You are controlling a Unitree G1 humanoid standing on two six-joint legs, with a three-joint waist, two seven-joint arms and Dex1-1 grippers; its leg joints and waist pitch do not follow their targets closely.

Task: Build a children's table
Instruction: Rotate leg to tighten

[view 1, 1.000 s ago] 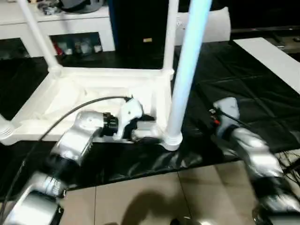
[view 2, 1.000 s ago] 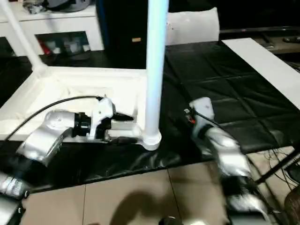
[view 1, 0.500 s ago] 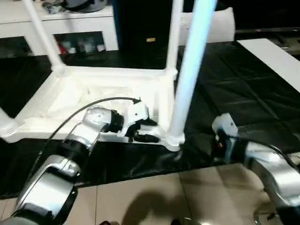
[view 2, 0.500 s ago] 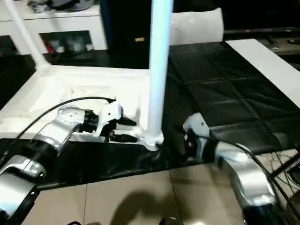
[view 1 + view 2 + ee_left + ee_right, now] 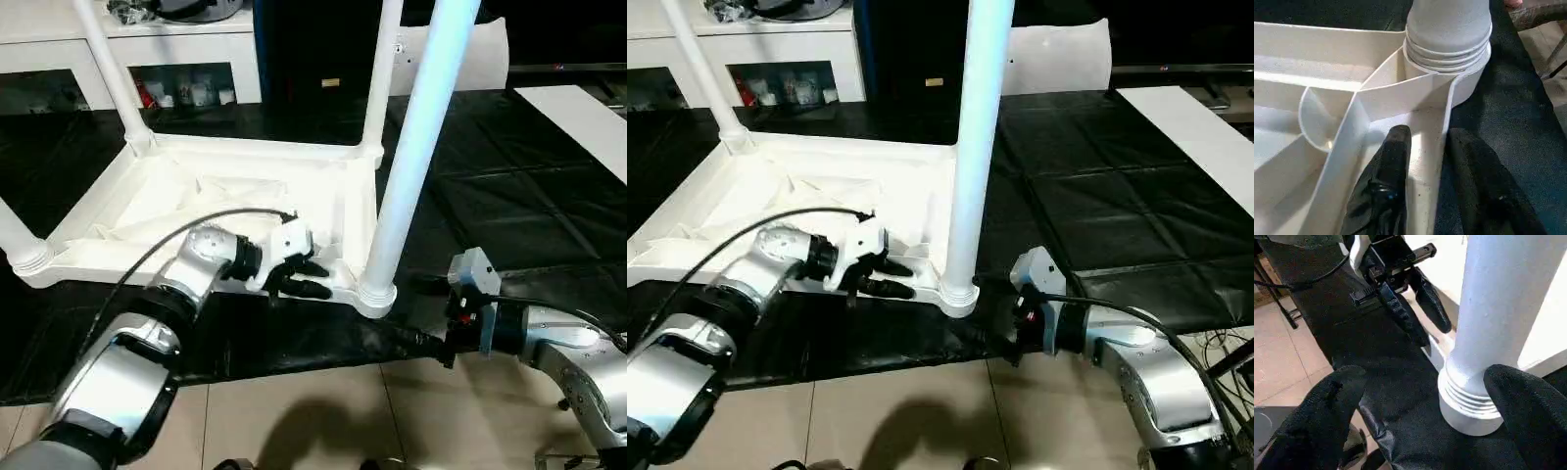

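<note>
The children's table (image 5: pixel 196 196) lies upside down on a black mat, ribbed underside up, with a white tube leg standing in each corner socket. The near right leg (image 5: pixel 416 157) rises from its socket (image 5: pixel 375 294). My left gripper (image 5: pixel 315 279) sits on the near rim just left of that socket. In the left wrist view its fingers (image 5: pixel 1393 161) straddle the rim wall, one inside and one outside, closing on it. My right gripper (image 5: pixel 1004 328) is low at the mat's front edge. It is open, its wide-spread fingers (image 5: pixel 1342 391) on either side of the leg's ringed base (image 5: pixel 1469 401).
A white shelf unit (image 5: pixel 147 44) and a black cabinet (image 5: pixel 313 49) stand behind the table. A flat white panel (image 5: pixel 578 108) lies on the mat (image 5: pixel 490 196) at the right. Tiled floor (image 5: pixel 294 411) starts at the mat's front edge.
My left gripper's fingers are closing onto the near rim. My right arm has swung in from the right to the near right leg's base, still open. The camera has shifted.
</note>
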